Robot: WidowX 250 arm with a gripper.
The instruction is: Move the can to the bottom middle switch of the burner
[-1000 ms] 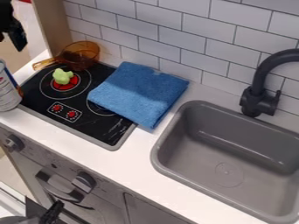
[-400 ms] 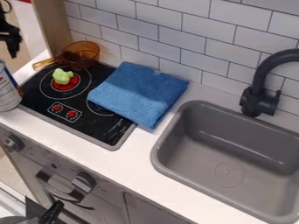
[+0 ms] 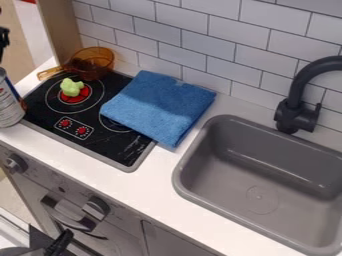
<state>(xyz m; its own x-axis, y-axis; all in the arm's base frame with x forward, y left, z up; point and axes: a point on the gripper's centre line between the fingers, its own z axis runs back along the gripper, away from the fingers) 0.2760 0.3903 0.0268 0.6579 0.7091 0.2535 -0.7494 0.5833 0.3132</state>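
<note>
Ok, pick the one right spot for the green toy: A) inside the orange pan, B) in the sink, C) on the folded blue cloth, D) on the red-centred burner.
D: the green toy sits on the red-centred burner, with red showing around it.

Counting by kind, there is one can [image 3: 9, 102], one green toy piece [image 3: 71, 88], one amber see-through pan [image 3: 92, 62] with one handle, and one folded blue cloth [image 3: 159, 106]. The bench [image 3: 143, 181] carries one black stovetop [image 3: 100, 142]; on it show two burner rings, one red in the middle and one partly covered by the cloth, and one outlined panel [image 3: 73, 128] with two red switches. There is one grey sink [image 3: 257, 157] with one round drain mark [image 3: 262, 199], and one dark faucet [image 3: 291, 107] with one lever. On the cabinet front [image 3: 123, 217] are two round knobs [image 3: 95, 207] and one oven handle [image 3: 65, 216].
</note>
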